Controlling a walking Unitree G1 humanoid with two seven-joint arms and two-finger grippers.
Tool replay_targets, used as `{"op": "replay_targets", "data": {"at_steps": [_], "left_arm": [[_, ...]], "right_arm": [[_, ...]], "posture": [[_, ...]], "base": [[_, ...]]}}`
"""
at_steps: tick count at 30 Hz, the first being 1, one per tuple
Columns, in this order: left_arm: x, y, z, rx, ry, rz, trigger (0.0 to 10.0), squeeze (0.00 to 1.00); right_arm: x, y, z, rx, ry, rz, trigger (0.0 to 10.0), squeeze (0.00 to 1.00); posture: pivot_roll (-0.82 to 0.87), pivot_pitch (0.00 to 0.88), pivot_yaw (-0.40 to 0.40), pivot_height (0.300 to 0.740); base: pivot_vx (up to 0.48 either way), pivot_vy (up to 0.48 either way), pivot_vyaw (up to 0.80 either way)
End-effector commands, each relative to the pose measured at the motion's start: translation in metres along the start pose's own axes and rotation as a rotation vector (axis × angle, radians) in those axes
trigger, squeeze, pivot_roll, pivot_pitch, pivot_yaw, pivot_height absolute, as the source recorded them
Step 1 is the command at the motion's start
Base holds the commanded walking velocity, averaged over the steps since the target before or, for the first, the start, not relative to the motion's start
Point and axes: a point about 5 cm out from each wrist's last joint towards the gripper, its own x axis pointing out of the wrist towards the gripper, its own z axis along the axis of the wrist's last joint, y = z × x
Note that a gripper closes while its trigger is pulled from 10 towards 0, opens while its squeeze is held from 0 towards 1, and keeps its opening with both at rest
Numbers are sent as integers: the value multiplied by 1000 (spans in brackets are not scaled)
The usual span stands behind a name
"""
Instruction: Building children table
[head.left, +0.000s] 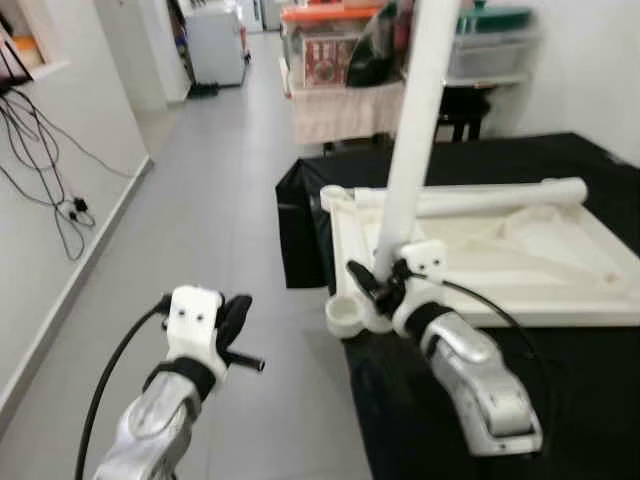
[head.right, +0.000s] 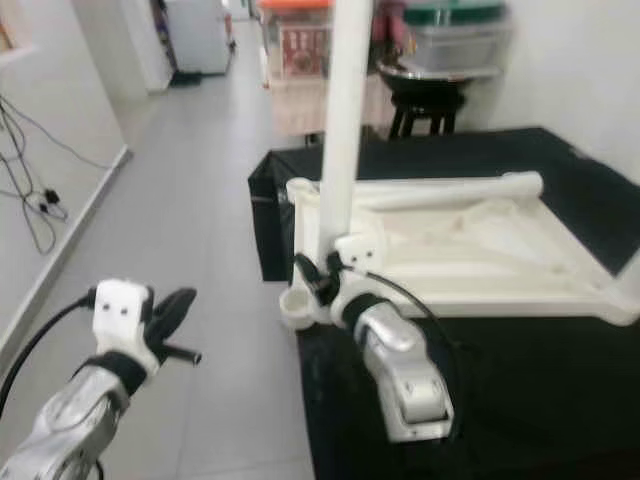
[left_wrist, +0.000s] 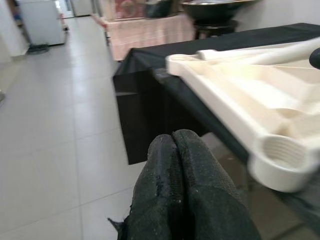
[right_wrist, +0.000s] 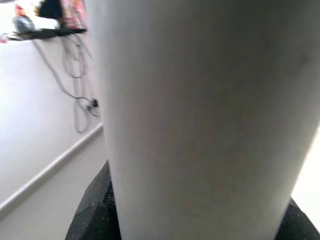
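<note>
A white children's tabletop (head.left: 560, 300) lies upside down on a black-covered table (head.left: 470, 420). A round threaded socket (head.left: 343, 316) sticks out at its near left corner. My right gripper (head.left: 383, 285) is shut on a white table leg (head.left: 415, 120), holding it nearly upright just above and beside that socket. In the right wrist view the leg (right_wrist: 210, 115) sits between the black fingers (right_wrist: 95, 215). A second white leg (head.left: 480, 195) lies across the tabletop's far side. My left gripper (head.left: 238, 335) hangs shut and holding nothing over the floor, left of the table; the socket (left_wrist: 281, 159) lies to the right of it.
Grey tiled floor (head.left: 220, 230) runs down a corridor on the left. Cables (head.left: 55, 200) hang on the left wall. At the back stand a low cloth-covered table (head.left: 345, 110) with boxes, a dark stool (head.right: 425, 105) and plastic bins (head.left: 490, 45).
</note>
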Motion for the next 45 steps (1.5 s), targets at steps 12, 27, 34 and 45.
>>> {"op": "replay_targets", "data": {"at_steps": [12, 27, 34, 45], "left_arm": [[-28, -10, -6, 87, 68, -143, 10000, 0], [-89, -19, -7, 204, 161, -50, 10000, 0], [-104, -43, -2, 102, 164, -132, 10000, 0], [-125, -65, 7, 51, 204, -328, 9451, 0]], "right_arm": [[-13, 16, 20, 3, -84, 534, 10000, 0], [-9, 13, 53, -18, -109, 1018, 10000, 0], [5, 22, 58, -17, -140, 1122, 10000, 0], [5, 25, 57, -55, -103, 1279, 10000, 0]], "posture": [[15, 73, 19, 740], [82, 232, -14, 740], [108, 277, -39, 740], [148, 353, -35, 740]], "base": [[24, 0, 0], [0, 0, 0], [0, 0, 0], [0, 0, 0]]}}
